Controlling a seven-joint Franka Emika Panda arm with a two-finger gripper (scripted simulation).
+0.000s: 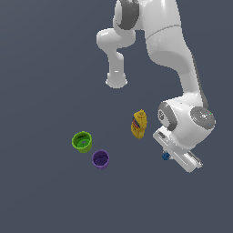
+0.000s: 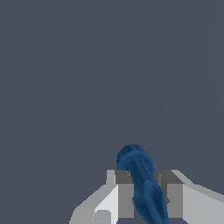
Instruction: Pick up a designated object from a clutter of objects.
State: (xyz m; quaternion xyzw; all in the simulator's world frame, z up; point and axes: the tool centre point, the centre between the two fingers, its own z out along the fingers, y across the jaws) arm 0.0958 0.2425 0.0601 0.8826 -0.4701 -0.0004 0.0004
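Blue knobby item (image 2: pixel 141 183) sits right between my jaws in the wrist view, pads touching both sides, so I'd call it clamped. Looks like the grasp step; next I'd lift straight up, slowly. Count: one mustard bottle (image 1: pixel 139 124), one green cup (image 1: pixel 82 141), one purple cup (image 1: pixel 100 159), one blue item.
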